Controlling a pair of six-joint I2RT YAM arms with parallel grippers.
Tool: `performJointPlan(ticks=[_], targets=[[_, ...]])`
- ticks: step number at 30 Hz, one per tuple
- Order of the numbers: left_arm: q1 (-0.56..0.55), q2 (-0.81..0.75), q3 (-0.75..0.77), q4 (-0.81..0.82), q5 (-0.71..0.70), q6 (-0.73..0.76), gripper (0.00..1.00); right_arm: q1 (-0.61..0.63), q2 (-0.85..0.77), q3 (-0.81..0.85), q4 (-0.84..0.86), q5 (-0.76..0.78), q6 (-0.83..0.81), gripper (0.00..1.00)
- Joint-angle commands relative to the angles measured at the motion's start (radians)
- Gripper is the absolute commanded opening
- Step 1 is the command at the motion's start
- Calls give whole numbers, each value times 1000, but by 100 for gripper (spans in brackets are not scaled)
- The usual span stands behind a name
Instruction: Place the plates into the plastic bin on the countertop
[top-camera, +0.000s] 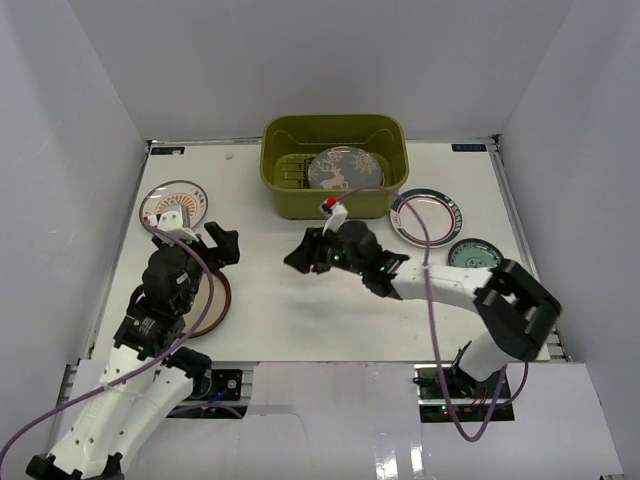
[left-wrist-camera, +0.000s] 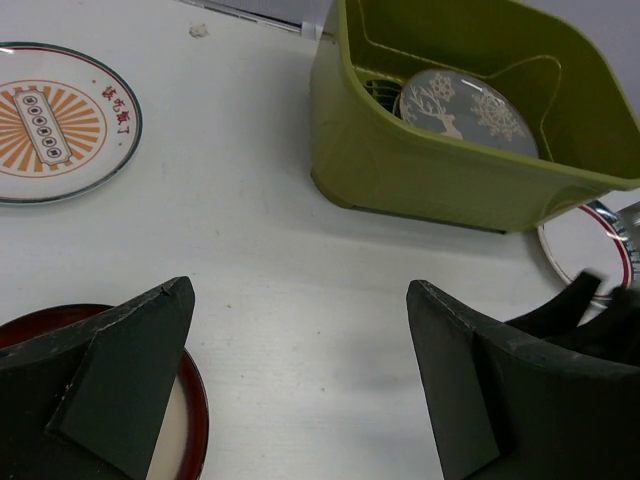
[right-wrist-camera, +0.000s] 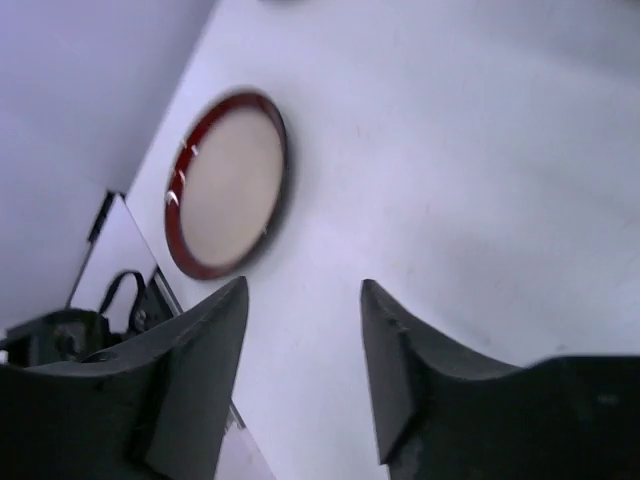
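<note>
Grey round patterned plate (top-camera: 345, 168) lay inside the olive-green rectangular plastic bin (top-camera: 290, 200). Cream round plate with dark red rim (right-wrist-camera: 228, 185) sat on the white worktop (top-camera: 300, 310), partly beneath the left gripper (left-wrist-camera: 300, 300), which was spread wide and empty. Right gripper (right-wrist-camera: 305, 290) was parted and empty.

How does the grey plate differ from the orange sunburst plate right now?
The grey plate lies inside the green bin; the sunburst plate sits on the countertop, left of it. The grey plate shows a white deer and snowflakes; the sunburst plate is white with orange rays. Both are round.
</note>
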Motion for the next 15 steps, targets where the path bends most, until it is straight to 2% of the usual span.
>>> performJointPlan(ticks=[1, 4, 7, 12, 15], targets=[[10, -43, -5, 20, -60, -14, 98, 83, 145, 17, 234, 52, 182, 58], [13, -63, -14, 26, -66, -16, 98, 158, 318, 115, 248, -1, 220, 67], [16, -65, -16, 26, -63, -13, 98, 203, 478, 247, 245, -37, 265, 71], [18, -65, -20, 22, -68, -11, 98, 257, 674, 411, 193, -4, 291, 70], [18, -63, -19, 20, -72, -13, 98, 280, 754, 483, 149, 16, 303, 64]])
